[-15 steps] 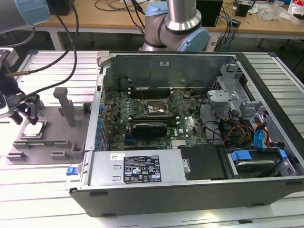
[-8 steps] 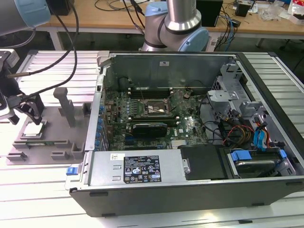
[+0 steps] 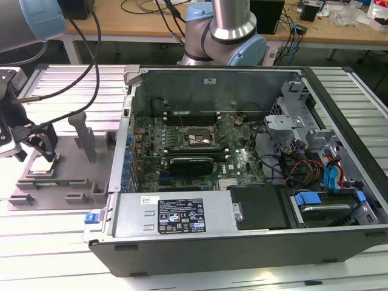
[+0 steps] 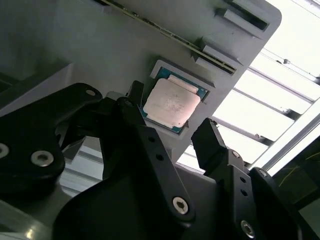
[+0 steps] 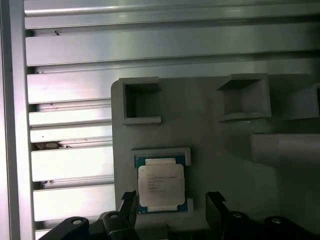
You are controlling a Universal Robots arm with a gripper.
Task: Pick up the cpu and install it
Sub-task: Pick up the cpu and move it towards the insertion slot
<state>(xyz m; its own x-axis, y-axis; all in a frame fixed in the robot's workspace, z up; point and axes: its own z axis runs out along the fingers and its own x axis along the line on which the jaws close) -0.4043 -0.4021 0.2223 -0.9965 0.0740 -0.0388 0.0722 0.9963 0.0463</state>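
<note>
The pick-up step is in hand. The gripper (image 5: 172, 201) hovers with its jaws open over the grey fixture (image 3: 70, 179), at the exterior view's left, well apart from the open computer case (image 3: 242, 242). The cpu (image 5: 161, 184) lies flat in its fixture pocket. Both wrist views show it between the 2 fingers (image 5: 129, 201), seemingly untouched. By this judgement, a clean grasp calls for the fingers to centre squarely on opposite chip edges. The socket (image 3: 195, 138) sits inside the case.
</note>
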